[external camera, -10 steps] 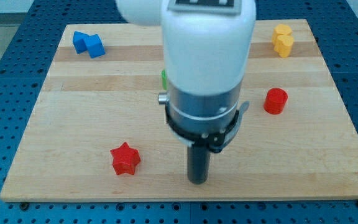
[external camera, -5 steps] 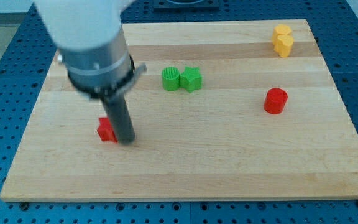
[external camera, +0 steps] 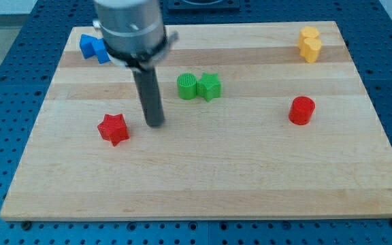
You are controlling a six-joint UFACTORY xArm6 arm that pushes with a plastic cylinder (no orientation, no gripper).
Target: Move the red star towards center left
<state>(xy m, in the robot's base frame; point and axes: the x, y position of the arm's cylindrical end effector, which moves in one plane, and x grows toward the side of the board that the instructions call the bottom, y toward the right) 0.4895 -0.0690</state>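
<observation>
The red star (external camera: 113, 128) lies on the wooden board (external camera: 203, 184) at the left, a little below mid-height. My tip (external camera: 155, 124) rests on the board just right of the star, a short gap apart and not touching it. The rod rises up to the arm's grey collar at the view's top.
A green cylinder (external camera: 187, 86) and a green star (external camera: 209, 86) sit side by side right of the rod. A red cylinder (external camera: 302, 110) is at the right. A yellow block (external camera: 309, 44) is at top right. A blue block (external camera: 94, 47) is at top left, partly behind the arm.
The red star has moved up and left from the lower left of the board. My tip went left against it and has now drawn back up and to the right.
</observation>
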